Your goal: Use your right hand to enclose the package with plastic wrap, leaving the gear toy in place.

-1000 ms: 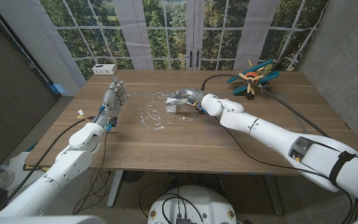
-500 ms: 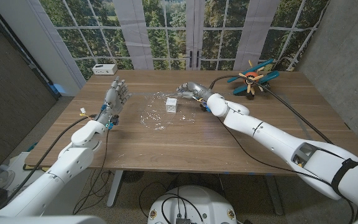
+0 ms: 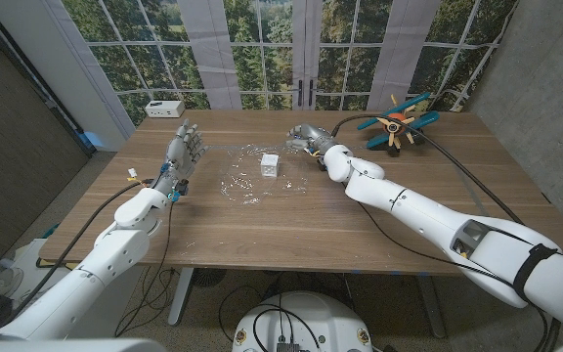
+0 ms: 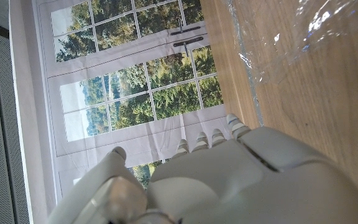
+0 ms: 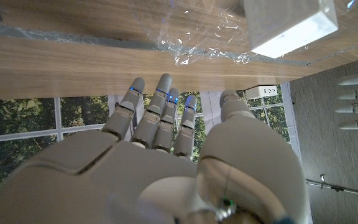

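Observation:
The package (image 3: 270,163), a small white box, sits on a crinkled sheet of clear plastic wrap (image 3: 247,184) in the middle of the table. My right hand (image 3: 306,138) hovers just behind and to the right of it, fingers half curled, holding nothing and clear of the box. The right wrist view looks past my right hand (image 5: 166,162) to the package (image 5: 289,25) and the wrap's edge (image 5: 210,51). My left hand (image 3: 183,151) stands upright at the wrap's left side, fingers apart and empty. The blue and orange gear toy (image 3: 397,119) lies at the far right.
A white socket box (image 3: 164,108) sits at the far left corner. A black cable (image 3: 457,174) runs from my right wrist across the right side of the table. A small white connector (image 3: 126,177) lies near the left edge.
My right hand has let go of the package and drawn back toward the far right. The box stays on the wrap, and my left hand has barely moved.

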